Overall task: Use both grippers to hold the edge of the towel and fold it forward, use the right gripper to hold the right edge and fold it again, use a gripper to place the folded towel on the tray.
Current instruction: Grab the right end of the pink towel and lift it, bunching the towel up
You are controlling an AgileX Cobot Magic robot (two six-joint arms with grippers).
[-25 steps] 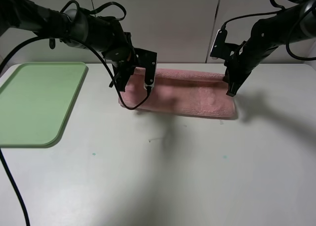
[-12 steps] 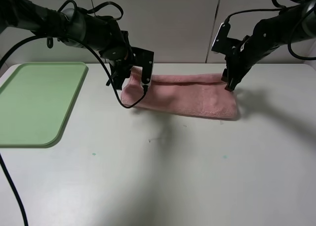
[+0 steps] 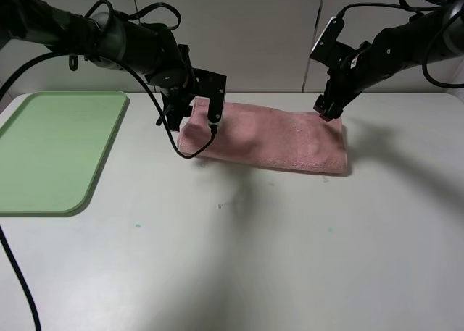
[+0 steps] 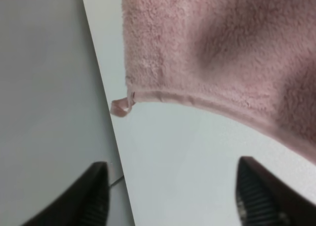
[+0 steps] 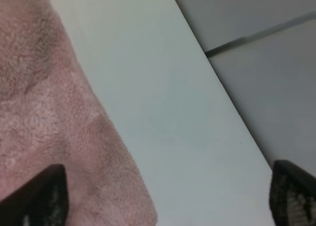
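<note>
The pink towel lies folded in a long flat band at the far middle of the table. My left gripper hovers over its left end, open and empty. The left wrist view shows the towel's corner with a small loop, and my left gripper has its jaws wide apart above bare table. My right gripper hangs just above the towel's far right corner, open and empty. In the right wrist view the towel's edge lies beside the table, and my right gripper has its jaws wide apart.
The green tray sits at the left of the table, with nothing on it. The table's far edge and the wall run just behind the towel. The left arm's black cable hangs along the left side.
Both grippers have let go of the towel. The right one moved up and back toward the far right corner. The towel's folded layer now lies flat.
</note>
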